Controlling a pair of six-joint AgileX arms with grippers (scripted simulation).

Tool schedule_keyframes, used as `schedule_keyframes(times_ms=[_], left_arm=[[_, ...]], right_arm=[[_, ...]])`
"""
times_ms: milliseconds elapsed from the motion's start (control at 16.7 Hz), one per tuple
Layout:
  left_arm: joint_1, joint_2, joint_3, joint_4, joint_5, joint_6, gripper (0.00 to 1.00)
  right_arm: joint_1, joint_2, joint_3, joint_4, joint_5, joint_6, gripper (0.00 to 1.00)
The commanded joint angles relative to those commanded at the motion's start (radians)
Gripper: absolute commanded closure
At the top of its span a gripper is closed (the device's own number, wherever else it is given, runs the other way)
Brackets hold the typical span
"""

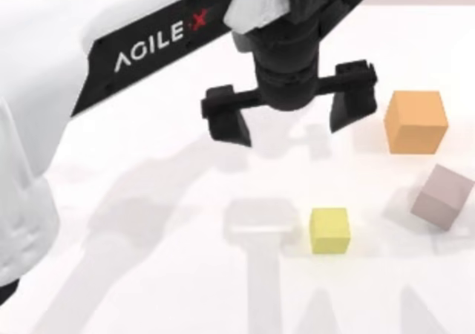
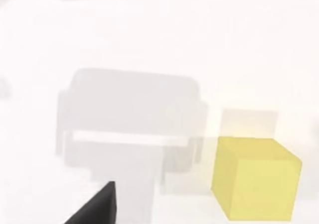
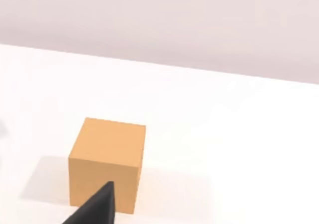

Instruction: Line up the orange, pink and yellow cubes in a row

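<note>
The orange cube (image 1: 415,121) sits at the right of the table, with the greyish-pink cube (image 1: 442,196) just in front of it, turned at an angle. The small yellow cube (image 1: 329,229) lies left of the pink one. My left gripper (image 1: 289,122) hangs open and empty high above the table, behind and slightly left of the yellow cube (image 2: 256,179), which stands off to one side of its one visible finger (image 2: 97,209). My right arm is outside the top view; its wrist view shows one dark finger (image 3: 99,206) in front of the orange cube (image 3: 107,159), holding nothing.
The left arm's white body (image 1: 67,59) fills the top view's upper left. Its grey shadow (image 1: 256,223) falls on the white table (image 1: 148,274) just left of the yellow cube. A pale wall (image 3: 159,20) rises behind the table's far edge.
</note>
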Motion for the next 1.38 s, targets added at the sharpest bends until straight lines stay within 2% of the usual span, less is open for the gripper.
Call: schedule_keyframes(times_ms=[360,840,1140,1380], left_arm=[[0.25,-0.61,-0.562,0.32,-0.006,0.143,0.0],[0.59,-1.507,-1.444,0.819,0.003,0.497,0.0],[0.733,-1.911,-1.841,1.083,0.015,0.724,0.0],[0.799,-2.113,-2.016,1.23,0.025,0.854,0.0]], right_arm=[[0.047,0.465,0.337,-0.272,0.003,-0.186,0.0],[0.117,1.177,0.804,-0.666,0.005,-0.451,0.0],[0.152,1.473,1.038,-0.846,0.005,-0.578,0.0],[0.169,1.618,1.16,-0.929,0.004,-0.641,0.0]])
